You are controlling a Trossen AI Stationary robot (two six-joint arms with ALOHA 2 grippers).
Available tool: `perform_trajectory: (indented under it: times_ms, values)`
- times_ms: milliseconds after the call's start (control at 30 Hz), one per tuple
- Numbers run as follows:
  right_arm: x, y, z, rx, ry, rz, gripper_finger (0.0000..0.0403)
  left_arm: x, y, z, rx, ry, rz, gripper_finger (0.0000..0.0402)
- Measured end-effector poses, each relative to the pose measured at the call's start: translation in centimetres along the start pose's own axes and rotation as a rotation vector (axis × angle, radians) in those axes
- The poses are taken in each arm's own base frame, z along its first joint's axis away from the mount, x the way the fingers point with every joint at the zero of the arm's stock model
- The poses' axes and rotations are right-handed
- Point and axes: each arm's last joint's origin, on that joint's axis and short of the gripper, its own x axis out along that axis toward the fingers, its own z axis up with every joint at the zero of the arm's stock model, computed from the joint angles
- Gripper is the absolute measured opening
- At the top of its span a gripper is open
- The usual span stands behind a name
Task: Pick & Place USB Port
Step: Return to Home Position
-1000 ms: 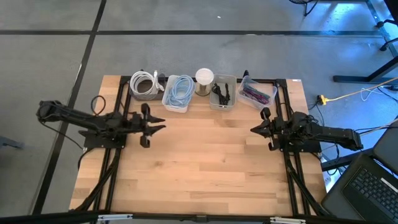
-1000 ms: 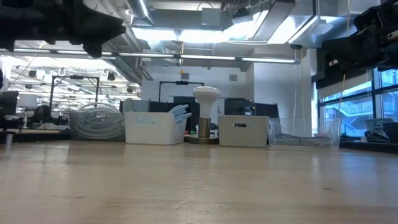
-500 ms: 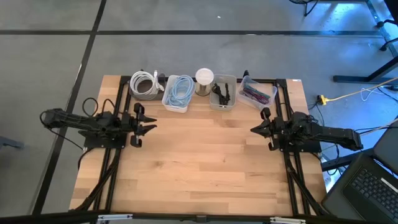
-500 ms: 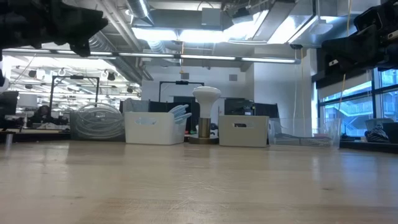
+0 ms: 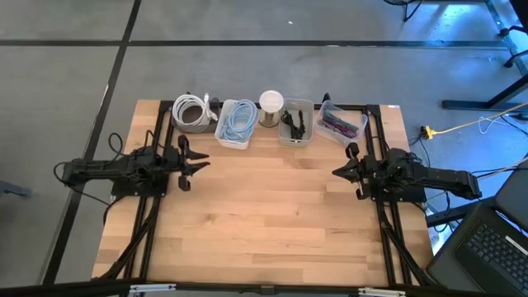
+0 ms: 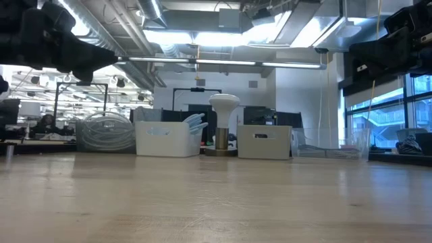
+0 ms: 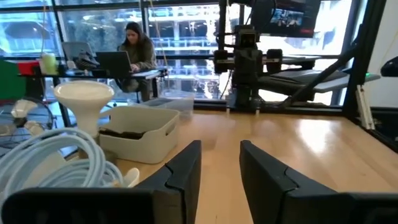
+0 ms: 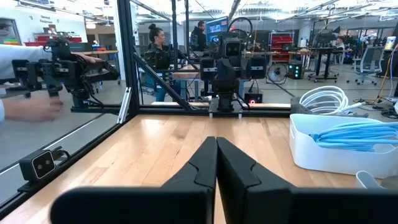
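Across the wooden bench (image 5: 264, 214), on grey floor, the left gripper (image 5: 200, 162) sits spread at frame left and the right gripper (image 5: 337, 172) pressed together at frame right. From the low view, the pale gray bin's walls hide its contents. Along the bench's upper edge, the white bin (image 5: 233, 145) holds a blue cable (image 5: 240, 120), the pale gray bin (image 5: 297, 139) a black cable (image 5: 293, 122), and the transparent bin (image 5: 330, 131) a violet cable (image 5: 340, 124).

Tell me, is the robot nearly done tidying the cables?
Nearly. Done: the blue cable, black cable and violet cable lie in bins. In hand: nothing; the left gripper is open, the right gripper shut, both empty. Left: probably just parking at home.
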Motion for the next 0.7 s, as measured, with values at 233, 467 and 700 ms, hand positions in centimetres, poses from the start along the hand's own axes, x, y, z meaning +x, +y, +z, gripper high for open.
perform_trajectory:
  times_ms: [233,467,700]
  values:
    - [0.00,0.00,0.00,0.000,0.000,0.000,0.0010,0.00,-0.04,0.01,-0.035,-0.001,-0.004,0.0102]
    - [0.00,0.00,0.00,0.000,0.000,0.000,0.0010,-0.01,-0.21,-0.01,-0.035,0.002,-0.021,0.0101]
    - [0.00,0.00,0.00,0.000,0.000,0.000,0.0010,0.00,-0.21,-0.01,-0.035,0.002,-0.021,0.0103]
